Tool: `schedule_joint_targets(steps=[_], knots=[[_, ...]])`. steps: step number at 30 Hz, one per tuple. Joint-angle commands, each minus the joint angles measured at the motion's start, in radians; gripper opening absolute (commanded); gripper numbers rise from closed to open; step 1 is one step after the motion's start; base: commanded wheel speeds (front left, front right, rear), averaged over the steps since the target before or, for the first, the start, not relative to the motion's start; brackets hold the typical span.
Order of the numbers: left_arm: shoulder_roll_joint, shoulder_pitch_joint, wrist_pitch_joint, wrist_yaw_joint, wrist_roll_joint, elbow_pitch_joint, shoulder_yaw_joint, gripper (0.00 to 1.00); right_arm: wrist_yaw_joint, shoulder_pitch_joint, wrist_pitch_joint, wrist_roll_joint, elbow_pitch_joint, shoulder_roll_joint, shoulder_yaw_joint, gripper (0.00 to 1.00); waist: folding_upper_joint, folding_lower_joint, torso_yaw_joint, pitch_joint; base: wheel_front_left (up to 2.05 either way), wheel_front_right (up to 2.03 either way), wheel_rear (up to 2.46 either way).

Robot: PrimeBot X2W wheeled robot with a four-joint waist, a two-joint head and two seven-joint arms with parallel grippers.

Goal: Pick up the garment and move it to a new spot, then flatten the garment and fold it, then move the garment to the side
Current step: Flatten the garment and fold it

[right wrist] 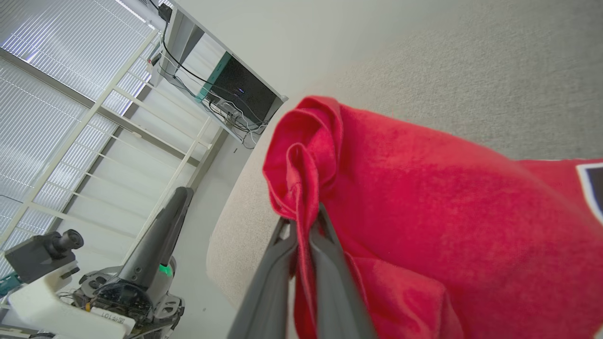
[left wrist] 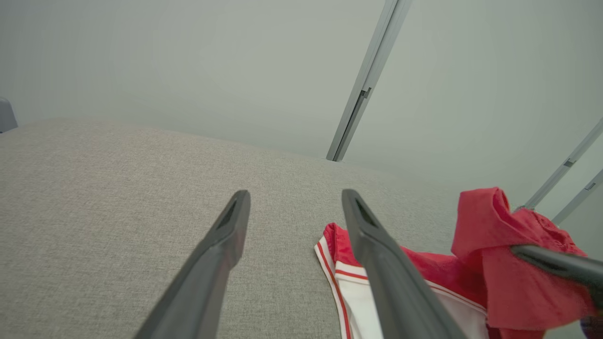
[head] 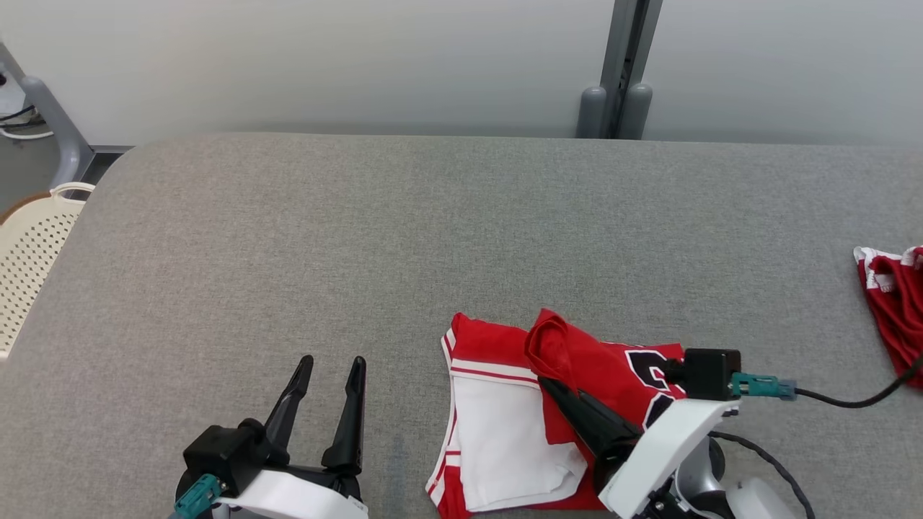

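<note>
Cream perforated basket (head: 29, 245): far left, beside the table's edge
Grey fabric-covered table (head: 360, 231): bears the items below
Left gripper (head: 332, 362): lower left, fingers spread wide, holding nothing, over bare cloth, apart from the jersey
Red-and-white basketball jersey (head: 497, 425): near edge, right of centre, partly folded, white panel on its left, black numeral on its right
Right gripper (head: 548, 382): jaws closed, pinching a raised red fold of the jersey
Second red-and-white garment (head: 894, 303): far right edge, well apart

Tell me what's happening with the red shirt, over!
Left tool open, beside the red shirt. Right tool shut on its raised fold. Another red garment far right, apart.
</note>
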Motion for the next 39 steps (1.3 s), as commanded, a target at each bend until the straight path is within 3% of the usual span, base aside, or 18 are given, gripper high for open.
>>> schedule_joint_targets(steps=[1,12,13,19,21,29,39], knots=[[0.000,-0.015,-0.005,-0.005,0.007,0.003,0.001,1.00,0.002,-0.029,-0.033,0.010,0.029,0.000,0.029,0.00,0.0000,0.0000,0.008,0.001,0.00,0.00,0.00],[-0.005,-0.029,-0.006,-0.008,0.012,0.009,-0.003,1.00,0.002,-0.127,-0.163,0.058,0.222,0.000,0.180,0.00,0.0000,0.0000,0.025,0.006,0.00,0.00,0.00],[-0.006,-0.028,-0.006,-0.008,0.011,0.009,-0.003,1.00,0.002,-0.135,-0.174,0.071,0.239,0.000,0.192,0.05,0.0000,0.0000,0.026,0.008,0.00,0.00,0.00],[-0.009,-0.033,-0.007,-0.011,0.010,0.014,-0.001,1.00,0.002,-0.205,-0.239,0.144,0.331,-0.001,0.275,0.53,0.0000,0.0000,0.029,0.013,0.00,0.00,0.00],[-0.011,-0.035,-0.007,-0.014,0.010,0.017,-0.002,1.00,0.002,-0.231,-0.261,0.168,0.356,0.000,0.302,1.00,0.0000,0.0000,0.032,0.015,0.00,0.00,0.00],[-0.018,-0.040,-0.008,-0.014,0.012,0.023,0.003,1.00,0.002,-0.306,-0.358,0.215,0.403,-0.001,0.372,1.00,0.0000,0.0000,0.036,0.015,0.00,0.00,0.00],[-0.024,-0.023,-0.008,-0.018,0.020,0.021,0.006,1.00,0.002,-0.319,-0.512,0.007,0.449,-0.006,0.239,1.00,0.0000,0.0000,0.012,0.010,0.00,0.00,0.00]])
